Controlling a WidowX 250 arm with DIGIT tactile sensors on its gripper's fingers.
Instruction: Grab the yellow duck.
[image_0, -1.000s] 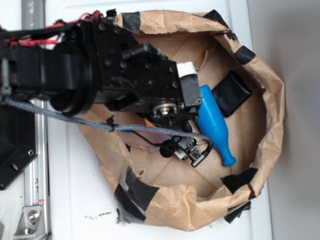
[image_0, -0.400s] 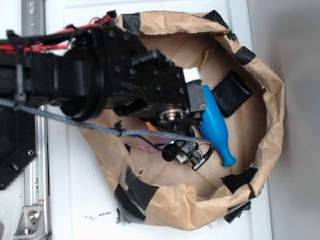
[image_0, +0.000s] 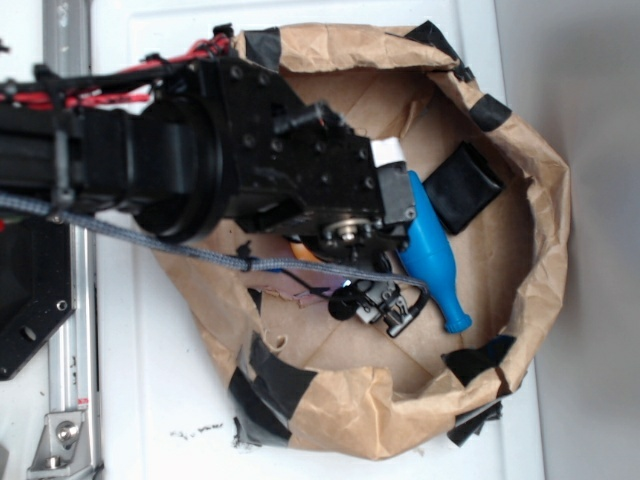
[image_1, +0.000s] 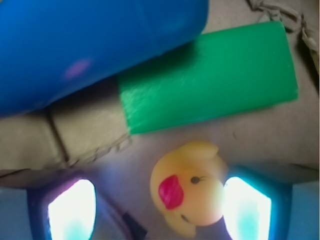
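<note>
Below, in the wrist view, the yellow duck (image_1: 192, 192) lies on the brown paper between the two spread fingers (image_1: 70, 207) of the gripper (image_1: 159, 210), nearer the right-hand one, with a green block (image_1: 210, 82) and blue bottle (image_1: 90, 45) just beyond it.

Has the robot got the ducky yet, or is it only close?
Close, not got. Done: the arm is down in the paper bag, and the yellow duck sits between the glowing fingers. In hand: lining up, fingers open, one near the duck's side. Left: squeezing shut and lifting.
</note>
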